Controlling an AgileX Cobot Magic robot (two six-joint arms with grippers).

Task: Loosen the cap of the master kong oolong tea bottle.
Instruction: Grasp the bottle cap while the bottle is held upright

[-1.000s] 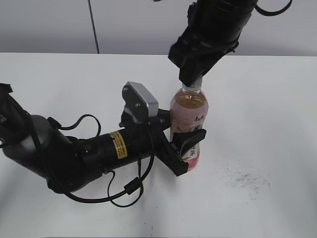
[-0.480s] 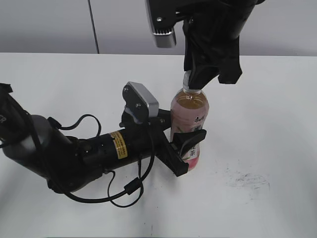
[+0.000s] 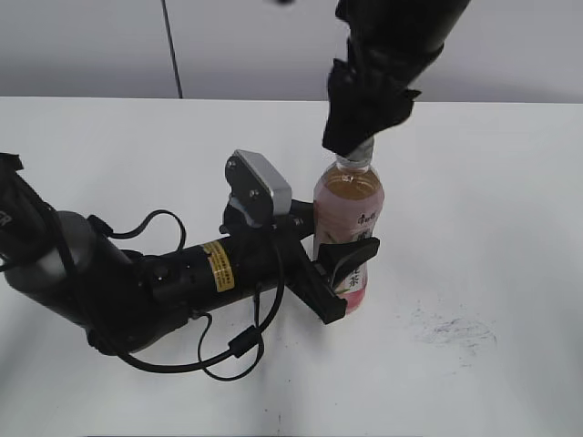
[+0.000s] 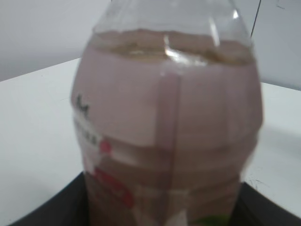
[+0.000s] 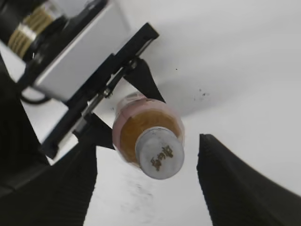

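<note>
1. Amber tea fills a clear plastic bottle [image 3: 347,232] with a pink-and-white label, standing upright near the middle of a white table [image 3: 510,228], its long axis vertical.
2. Its white cap [image 5: 159,152] points straight up, at 12 o'clock on the bottle.
3. From 9 o'clock, the left gripper [image 3: 339,278] grasps the bottle's lower body, one black finger on each side.
4. Above, the right gripper [image 3: 360,137] hangs over the cap, its fingers [image 5: 235,188] released and spread, standing apart from the cap at 3 and 9 o'clock.
</note>
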